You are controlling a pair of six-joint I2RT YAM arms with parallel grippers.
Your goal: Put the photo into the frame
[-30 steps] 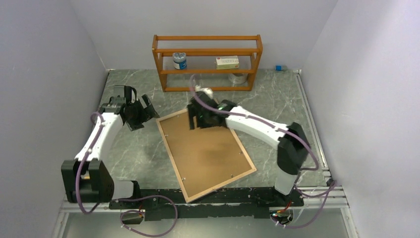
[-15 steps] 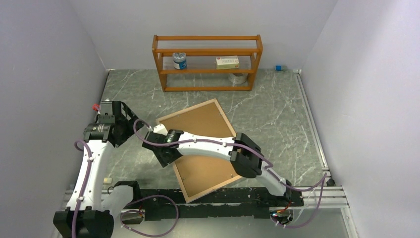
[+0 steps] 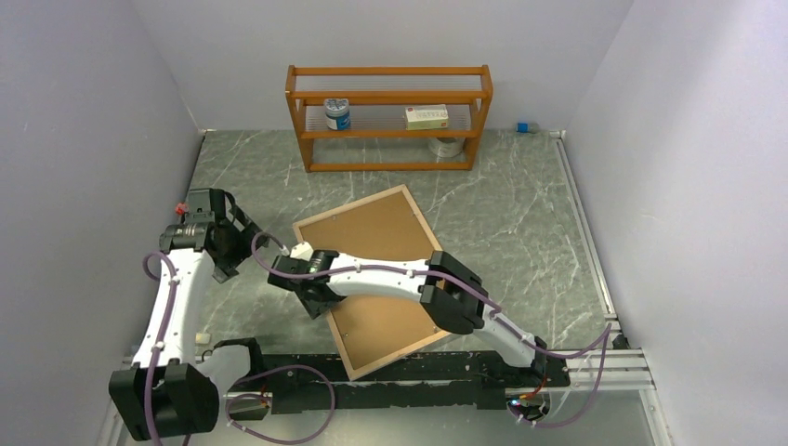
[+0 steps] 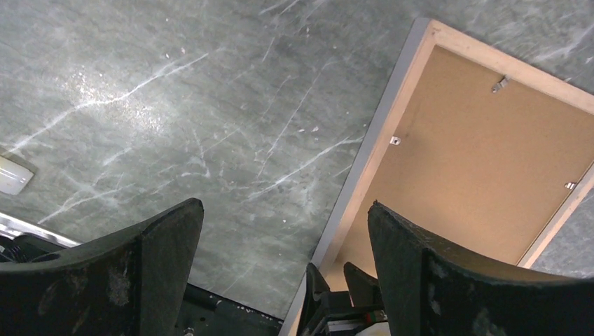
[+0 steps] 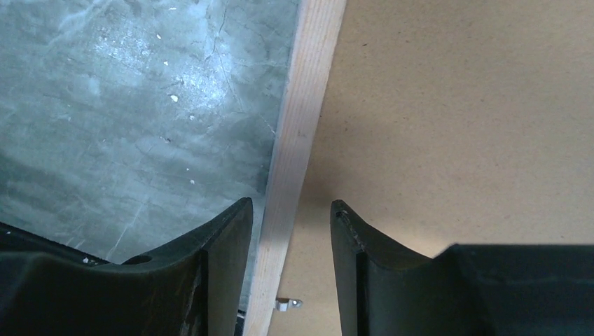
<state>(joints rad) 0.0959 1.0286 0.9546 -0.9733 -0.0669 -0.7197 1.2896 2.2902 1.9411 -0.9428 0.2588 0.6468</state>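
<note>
The frame (image 3: 349, 205) lies back-up on the marble table, with its light wood rim and the brown backing board (image 3: 376, 232) facing up. No photo shows in any view. My right gripper (image 3: 311, 290) reaches across to the frame's left edge. In the right wrist view it (image 5: 291, 204) is open, its jaws astride the wood rim (image 5: 312, 84). My left gripper (image 3: 232, 253) hovers left of the frame, wide open and empty (image 4: 284, 206). It looks down on the frame's edge (image 4: 378, 140) and the right gripper's fingers (image 4: 336, 287).
An orange shelf rack (image 3: 388, 116) at the back holds a jar (image 3: 336, 113), a box (image 3: 426, 116) and a tape roll (image 3: 448, 146). Metal clips (image 5: 288, 303) sit on the rim's inside. A small white object (image 4: 12, 175) lies near the front left. Walls close in on both sides.
My right arm has swung from the frame's far corner across to its left edge. My left arm has drawn back to the left. The frame has stayed put.
</note>
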